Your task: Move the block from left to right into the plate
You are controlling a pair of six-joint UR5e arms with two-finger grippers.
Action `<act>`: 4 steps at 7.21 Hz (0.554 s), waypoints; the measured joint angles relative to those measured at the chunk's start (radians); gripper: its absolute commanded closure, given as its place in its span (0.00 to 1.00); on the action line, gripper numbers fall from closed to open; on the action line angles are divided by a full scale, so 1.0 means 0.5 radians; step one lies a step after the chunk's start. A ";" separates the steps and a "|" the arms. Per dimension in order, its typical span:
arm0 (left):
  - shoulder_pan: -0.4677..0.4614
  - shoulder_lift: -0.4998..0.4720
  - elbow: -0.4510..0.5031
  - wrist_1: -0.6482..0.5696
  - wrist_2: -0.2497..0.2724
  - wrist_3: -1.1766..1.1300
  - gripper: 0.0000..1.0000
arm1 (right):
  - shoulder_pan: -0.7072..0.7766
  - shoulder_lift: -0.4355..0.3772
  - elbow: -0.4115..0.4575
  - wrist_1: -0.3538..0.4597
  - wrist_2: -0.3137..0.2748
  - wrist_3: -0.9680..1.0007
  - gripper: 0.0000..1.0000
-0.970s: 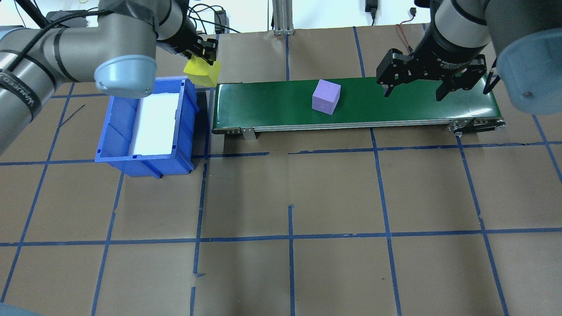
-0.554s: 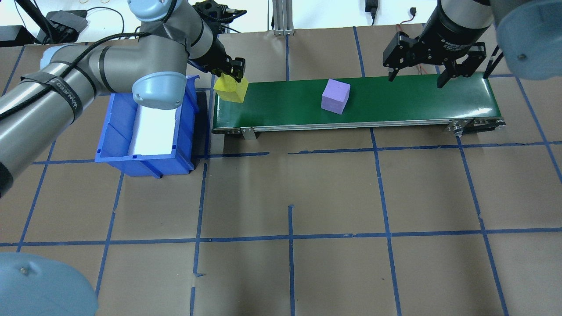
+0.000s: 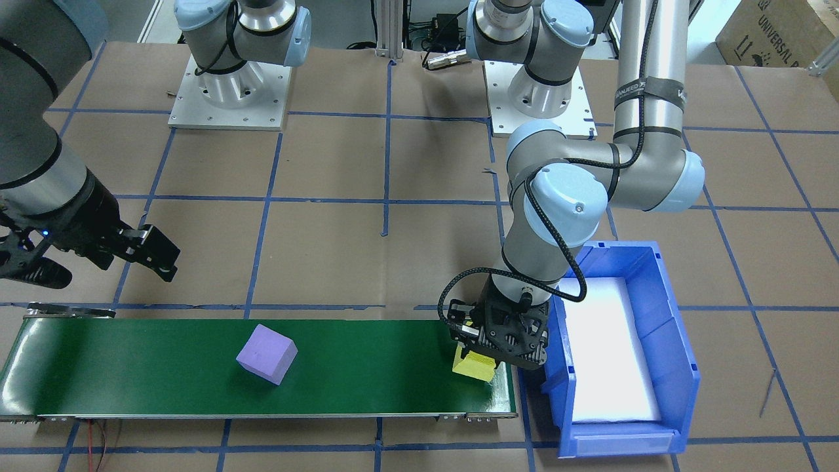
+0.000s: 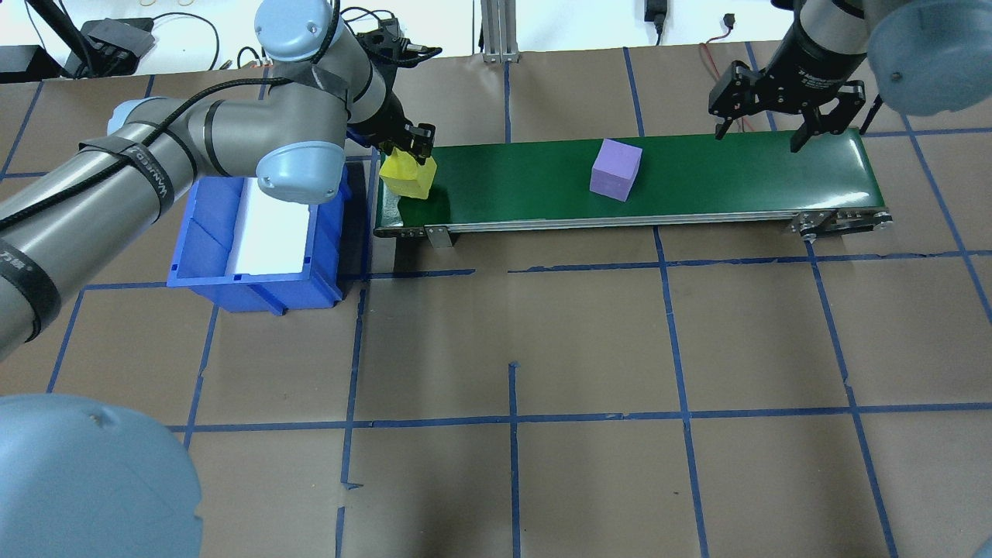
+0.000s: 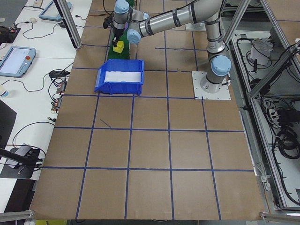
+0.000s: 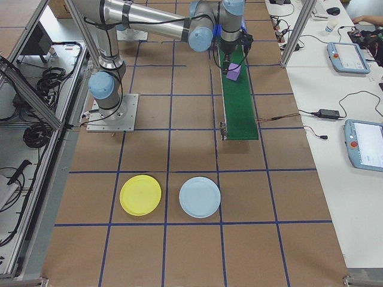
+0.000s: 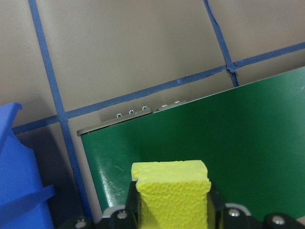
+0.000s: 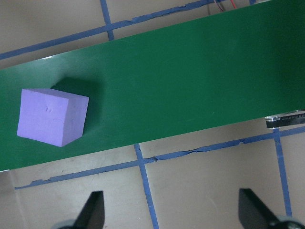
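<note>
The left gripper [image 4: 413, 151] is clamping a yellow foam cube [image 4: 408, 176] between its fingers and holding it over the left end of the long green conveyor belt [image 4: 697, 182], close beside the blue rectangular plastic bin [image 4: 203, 225]. The left wrist view is showing both pads pressed against the cube's sides. The right gripper [image 4: 783, 139] is hanging with its jaws spread wide and holding nothing, at the belt's far edge near its right end. A purple foam cube [image 4: 616, 169] is lying on the belt, apart from both grippers. The round, shallow, bright yellow plastic plate [image 6: 140, 195] is lying on the table well apart from the belt, beside a pale blue round plate [image 6: 200, 197].

Probable faults from this state:
- The yellow cube is sitting near the belt's end; a release too close to that edge is likely to drop it off the belt or against the bin.
- The foam is soft, so a tilted release is risking a roll.
- The right gripper is standing beyond the belt's far edge; a late descent is likely to miss the purple cube.
- The two plates are adjacent, so delivery to the wrong one is possible.
</note>
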 measured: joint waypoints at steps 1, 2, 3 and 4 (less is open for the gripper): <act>0.001 -0.018 0.017 0.003 0.064 -0.013 0.00 | -0.016 0.015 0.005 -0.005 0.001 -0.014 0.00; 0.003 -0.009 0.036 0.003 0.131 -0.043 0.00 | -0.022 0.021 0.012 -0.009 0.001 -0.020 0.00; 0.006 0.032 0.050 -0.006 0.192 -0.077 0.00 | -0.024 0.022 0.020 -0.026 0.001 -0.024 0.00; 0.008 0.097 0.059 -0.064 0.260 -0.097 0.00 | -0.025 0.023 0.023 -0.049 0.001 -0.026 0.00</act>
